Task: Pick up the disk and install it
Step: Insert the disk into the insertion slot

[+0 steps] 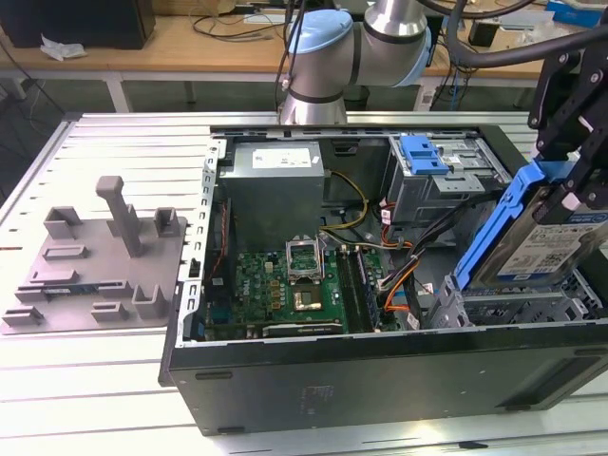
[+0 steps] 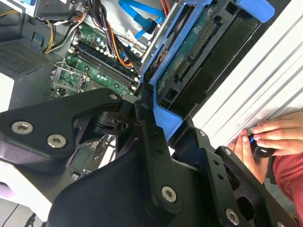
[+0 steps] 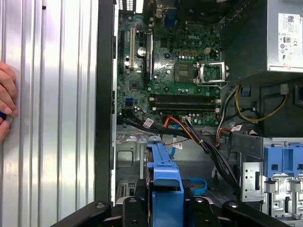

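While clamped in the gripper, fingers closed on the blue carrier bracket from both sides, treat the disk as a canted load: tipped steeply, label face showing in the exterior view, poised over the grey drive cage at the near corner of the computer case on the exterior view's right, not yet seated. Seen in the second wrist view with green circuit side and connector edge turned toward the case interior. Judging from that tilt, square the carrier to the cage rails before any pressing; likely to jam if driven in crooked. Mind the orange and black cables lying just beside the cage, between it and the motherboard; probably easy to trap under the carrier's lower edge. Go straight and gently, with plastic rails apt to flex and a firm grip worth holding until fully home. Steer clear of the small blue latch tab on the far cage and the grey power-supply box, both well apart from the load. Watch a person's hands at the edge of the slatted table, well away from the case wall and the gripper; reason enough to pause if brought closer.
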Robot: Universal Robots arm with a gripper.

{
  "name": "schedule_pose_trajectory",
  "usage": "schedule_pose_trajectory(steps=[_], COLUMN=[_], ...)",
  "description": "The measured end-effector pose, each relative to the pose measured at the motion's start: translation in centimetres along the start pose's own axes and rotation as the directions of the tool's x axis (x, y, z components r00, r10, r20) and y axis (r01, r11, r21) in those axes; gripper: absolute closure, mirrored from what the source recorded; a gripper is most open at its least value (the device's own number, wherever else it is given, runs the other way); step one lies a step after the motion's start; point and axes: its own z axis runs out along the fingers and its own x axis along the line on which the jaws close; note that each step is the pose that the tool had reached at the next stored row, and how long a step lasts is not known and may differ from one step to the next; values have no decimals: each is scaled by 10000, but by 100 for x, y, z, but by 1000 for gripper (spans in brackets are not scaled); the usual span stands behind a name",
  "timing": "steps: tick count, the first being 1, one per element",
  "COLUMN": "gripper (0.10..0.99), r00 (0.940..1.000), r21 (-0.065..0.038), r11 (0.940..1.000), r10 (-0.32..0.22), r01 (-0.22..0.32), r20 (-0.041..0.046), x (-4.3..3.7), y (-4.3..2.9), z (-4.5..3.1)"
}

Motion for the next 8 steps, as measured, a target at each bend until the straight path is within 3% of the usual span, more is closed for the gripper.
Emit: schedule_pose_trajectory(steps=[8], gripper=[718], r00=[10000], r21=[-1], r11=[10000], r10=[-2], r01=[2], r20=[0], x=[6], y=[-4], z=[57])
